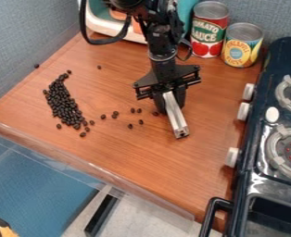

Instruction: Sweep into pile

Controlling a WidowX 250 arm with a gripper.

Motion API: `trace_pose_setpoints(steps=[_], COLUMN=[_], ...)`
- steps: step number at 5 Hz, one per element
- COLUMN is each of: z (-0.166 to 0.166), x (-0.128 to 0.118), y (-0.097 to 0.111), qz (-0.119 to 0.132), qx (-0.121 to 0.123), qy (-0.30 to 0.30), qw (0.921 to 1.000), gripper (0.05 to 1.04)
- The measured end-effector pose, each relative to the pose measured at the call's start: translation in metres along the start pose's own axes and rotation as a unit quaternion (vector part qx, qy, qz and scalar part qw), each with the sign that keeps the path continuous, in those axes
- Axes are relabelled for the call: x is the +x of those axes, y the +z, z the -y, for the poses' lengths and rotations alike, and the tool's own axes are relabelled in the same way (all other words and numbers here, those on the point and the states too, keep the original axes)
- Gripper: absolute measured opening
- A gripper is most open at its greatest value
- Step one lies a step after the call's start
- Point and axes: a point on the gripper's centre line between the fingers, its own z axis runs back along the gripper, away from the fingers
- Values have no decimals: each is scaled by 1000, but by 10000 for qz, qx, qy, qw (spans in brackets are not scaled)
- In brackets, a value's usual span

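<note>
**Dark beans (64, 105) lay heaped left of the pincer (171, 102), which gripped a metal bar (176, 118)**

At the far left, a grey-blue wall (18, 37) with a woven-looking surface met the wood-grained counter (110, 155), and one stray bean lay near that join. Next came the main heap, well apart from the pincer: small, smooth, rounded, nearly black beans, packed into a long slanting band that widened toward its lower end, with a few loose ones around it. A clear, glossy strip (80, 159) ran along the counter's front edge. Between heap and pincer lay a thin scatter of single beans, one of them just beside the pincer; another lay alone above, between the heap's top and the arm. Behind stood a smooth white and teal object (98, 25) with an orange part.

The black, angular pincer hung over the counter, its fingers closed around the silvery bar, which was straight, narrow and slanted down to the right. Behind, to the right, stood two ribbed-lidded cylindrical cans, one red and green (208, 30), one yellow and blue (241, 45). At the far right was a black stove (259, 139) with rounded white knobs and ringed burners.
</note>
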Motion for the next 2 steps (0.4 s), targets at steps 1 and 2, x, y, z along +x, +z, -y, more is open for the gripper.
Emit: trace_pose_setpoints(steps=[1, 2], z=[-12, -36], x=[1, 5], y=[0, 4], qz=[-45, -47], qx=[61, 156], qy=[37, 67], qw=[10000, 9998], gripper=[381, 381])
